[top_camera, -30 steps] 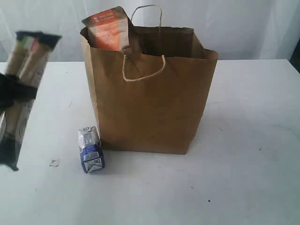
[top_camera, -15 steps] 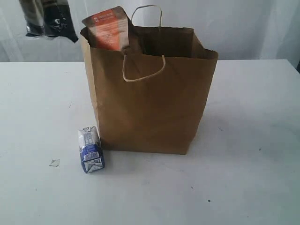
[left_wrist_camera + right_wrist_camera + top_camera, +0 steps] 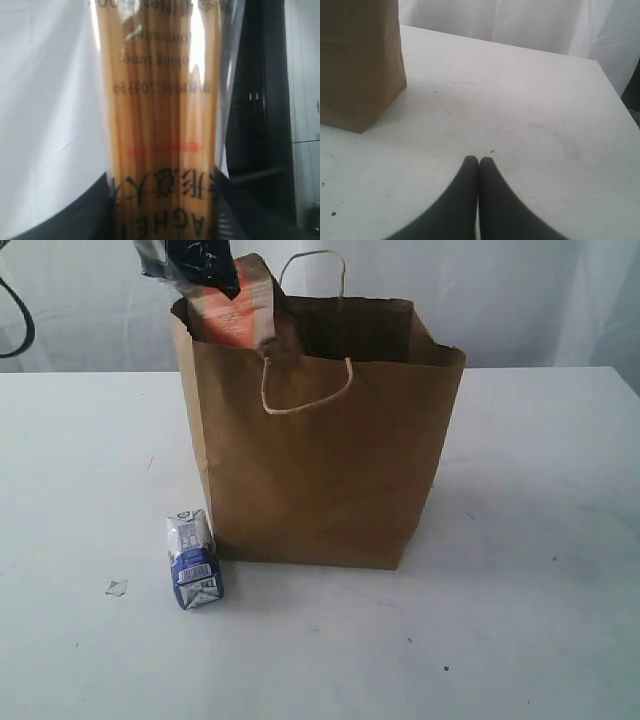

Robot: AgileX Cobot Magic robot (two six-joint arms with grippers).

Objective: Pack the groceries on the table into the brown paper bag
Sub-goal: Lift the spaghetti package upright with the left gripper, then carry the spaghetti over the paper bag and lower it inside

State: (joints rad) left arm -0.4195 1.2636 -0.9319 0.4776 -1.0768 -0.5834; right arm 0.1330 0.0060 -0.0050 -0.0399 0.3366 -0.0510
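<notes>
Kraft paper stands open mid-worktop (image 3: pixel 540 540): the brown paper bag (image 3: pixel 320 460), with the brown pouch with orange label (image 3: pixel 240 315) poking out on the side nearest the worktop's left edge. The blue spaghetti packet (image 3: pixel 190 262), which a second ago hung low over that left edge, has swung up and across. Its lower end now hangs just above the bag's rim, in front of the pouch. The left fingers (image 3: pixel 75 215) pinch it from both sides, so lowering it in looks like the next step. The small blue-white carton (image 3: pixel 193 562) still lies on the worktop just beside the bag. The right fingers (image 3: pixel 467 190) are pressed together, holding nothing.
</notes>
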